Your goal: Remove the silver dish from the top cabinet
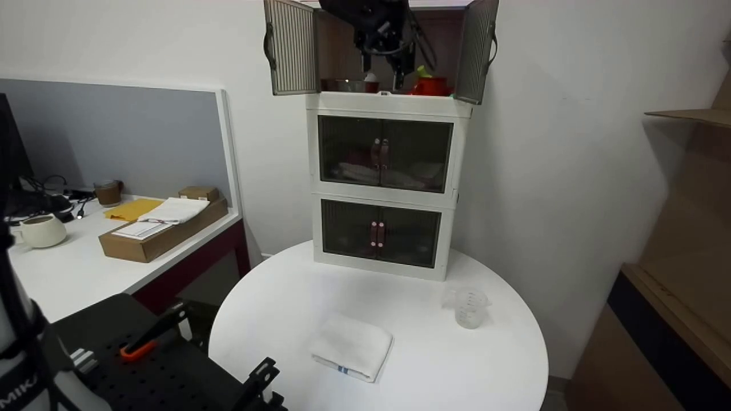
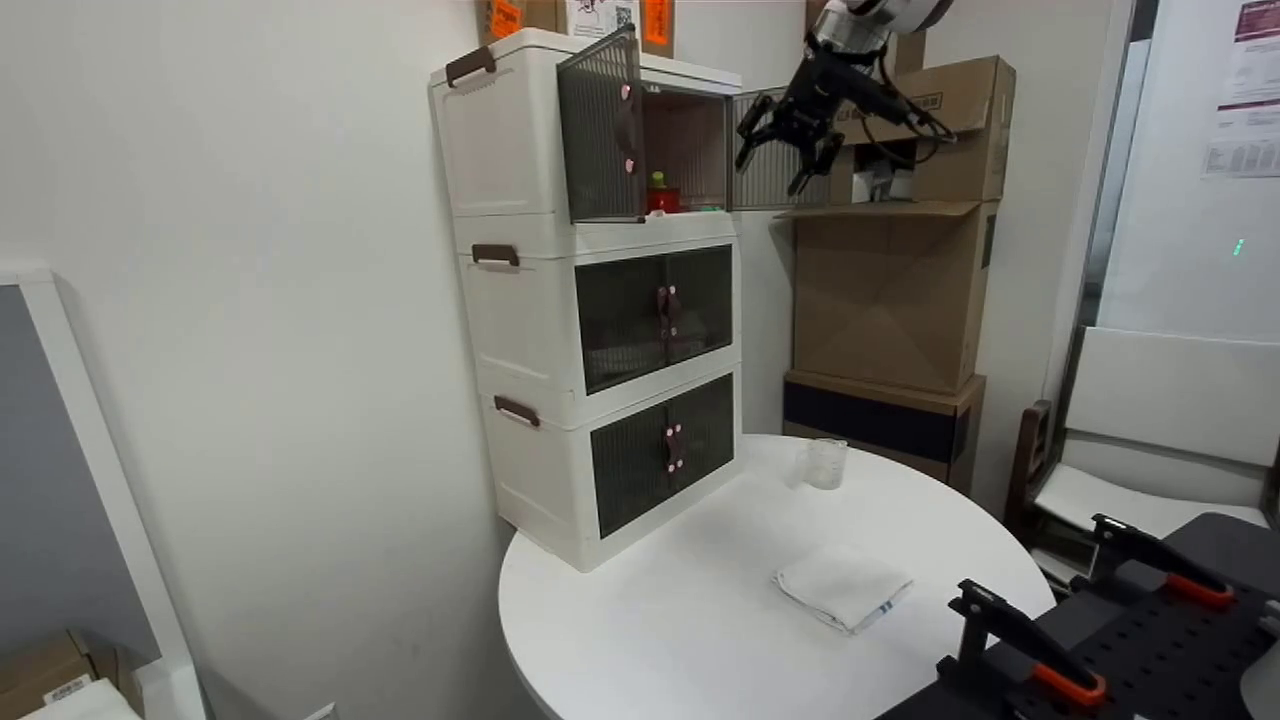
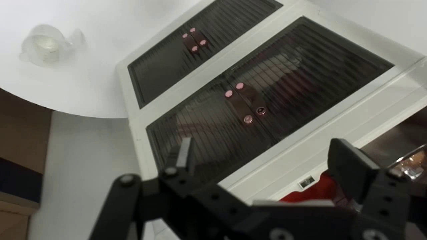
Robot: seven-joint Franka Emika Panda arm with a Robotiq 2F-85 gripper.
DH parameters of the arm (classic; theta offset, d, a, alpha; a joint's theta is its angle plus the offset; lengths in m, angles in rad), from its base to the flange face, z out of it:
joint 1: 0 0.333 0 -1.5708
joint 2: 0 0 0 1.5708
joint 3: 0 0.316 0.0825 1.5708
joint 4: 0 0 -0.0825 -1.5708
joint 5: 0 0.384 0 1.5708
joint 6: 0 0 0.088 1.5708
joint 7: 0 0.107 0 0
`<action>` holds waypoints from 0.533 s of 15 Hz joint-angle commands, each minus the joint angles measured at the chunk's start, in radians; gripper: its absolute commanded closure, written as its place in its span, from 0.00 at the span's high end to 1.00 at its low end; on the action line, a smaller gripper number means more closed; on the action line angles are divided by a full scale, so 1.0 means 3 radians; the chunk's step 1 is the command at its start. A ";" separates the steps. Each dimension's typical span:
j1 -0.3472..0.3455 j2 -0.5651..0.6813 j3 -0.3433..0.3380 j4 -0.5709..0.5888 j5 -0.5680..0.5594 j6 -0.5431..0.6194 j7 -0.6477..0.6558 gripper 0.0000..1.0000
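Note:
The top cabinet (image 1: 394, 101) stands with both doors open; its side shows in an exterior view (image 2: 500, 140). A silver dish (image 1: 349, 86) sits inside on its left part in that view. What looks like its shiny rim (image 3: 412, 163) shows at the right edge of the wrist view. In an exterior view the dish is hidden by the near door. My gripper (image 1: 381, 74) is open and empty in front of the cabinet opening, pointing down. Its spread fingers also show in an exterior view (image 2: 770, 174) and in the wrist view (image 3: 263, 151).
Ribbed doors (image 1: 294, 51) (image 1: 477, 54) swing out on both sides of the opening. A red pot (image 1: 432, 87) with something green and a small red cup (image 1: 371, 87) stand inside. Below are two shut cabinets, a towel (image 1: 351, 345) and a measuring cup (image 1: 471, 308) on the round table.

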 commanded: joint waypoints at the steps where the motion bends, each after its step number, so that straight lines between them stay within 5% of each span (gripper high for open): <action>1: -0.0033 0.0604 0.0137 0.0660 0.0165 0.0204 -0.0005 1.00; 8: -0.0107 0.1386 0.0431 0.1535 0.0052 0.0712 0.0410 1.00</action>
